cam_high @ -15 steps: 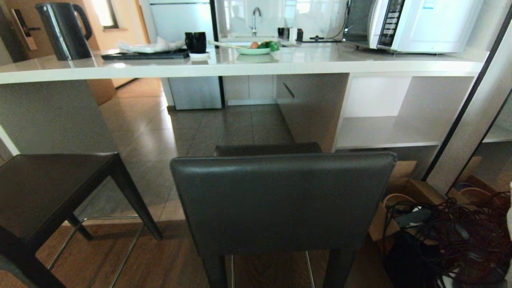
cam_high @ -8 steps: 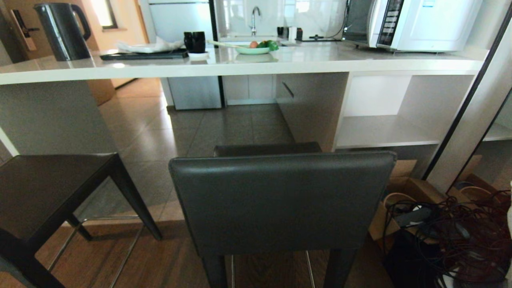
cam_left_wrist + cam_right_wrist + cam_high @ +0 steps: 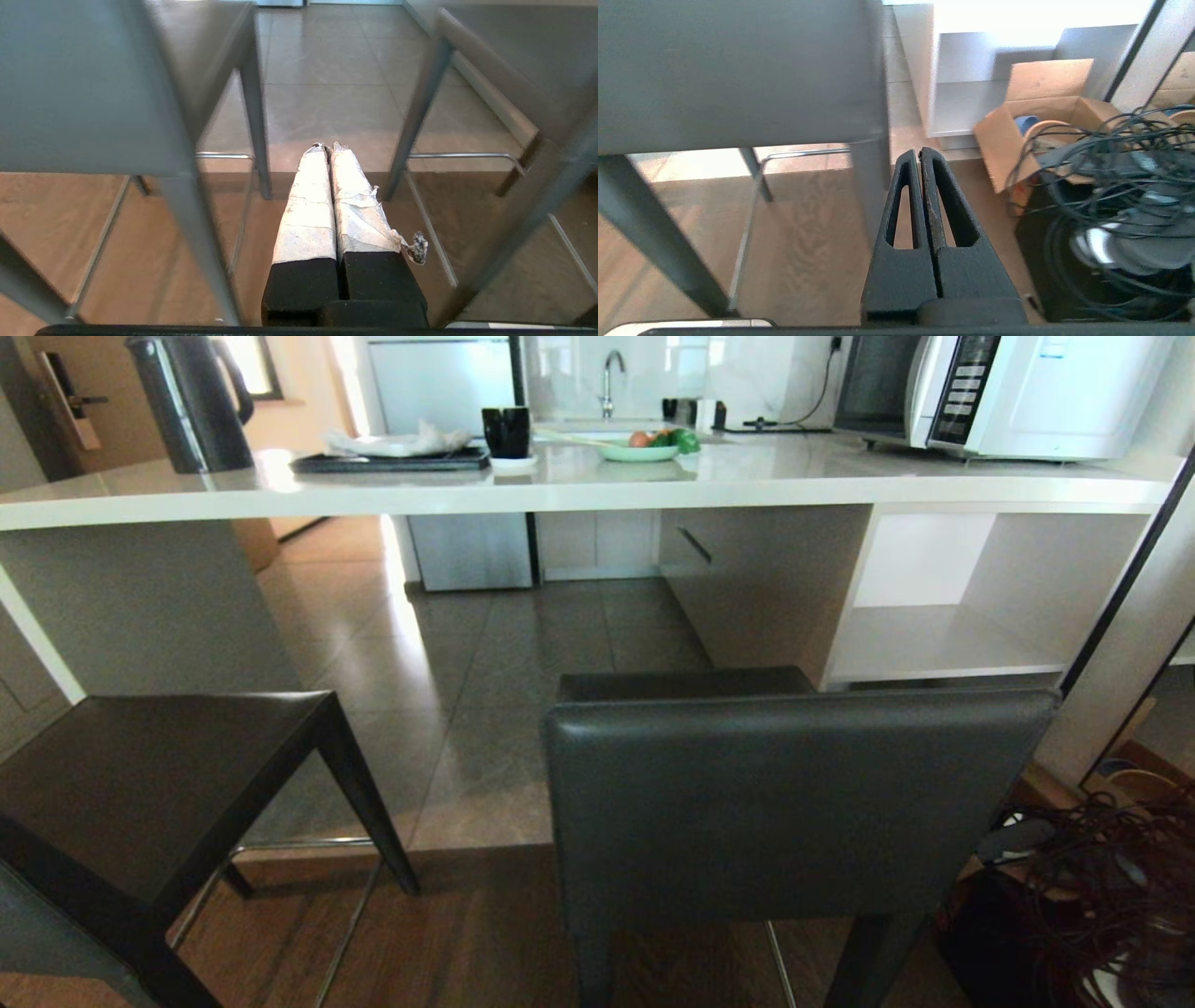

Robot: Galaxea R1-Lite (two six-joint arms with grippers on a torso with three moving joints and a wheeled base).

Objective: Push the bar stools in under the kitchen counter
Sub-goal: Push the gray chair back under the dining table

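From my station, my left gripper [image 3: 327,148] has its tape-wrapped fingers [image 3: 306,205] pressed tight together with nothing between them; it hangs low over the wooden floor [image 3: 56,219], pointing into the gap between the two bar stools. My right gripper [image 3: 920,153] is likewise clenched on nothing, its black slotted fingers [image 3: 901,205] touching along their length, just beside the rear leg of the right stool. Neither gripper shows in the head view.

Taking the kitchen counter [image 3: 597,490] as my landmark: the right stool [image 3: 794,803] stands directly in front of it, backrest towards me, the far edge of its seat short of the counter's front edge, so it is not tucked under. The left stool [image 3: 149,784] sits in front of the counter's left end, beside the slab end panel [image 3: 140,607], turned at an angle and also out from under the top. Both stools' chrome footrest bars [image 3: 460,156] show low between the legs.

On the counter I see a dark electric kettle [image 3: 191,401] at the left end, a black tray [image 3: 392,459], a dark mug [image 3: 507,432], a green plate of vegetables [image 3: 644,448] and a white microwave [image 3: 1008,392] at the right end. Under the counter's right end are white open shelves [image 3: 943,635]. On the floor right of the counter lie a cardboard box [image 3: 1041,112] and a tangle of dark cables [image 3: 1120,186]
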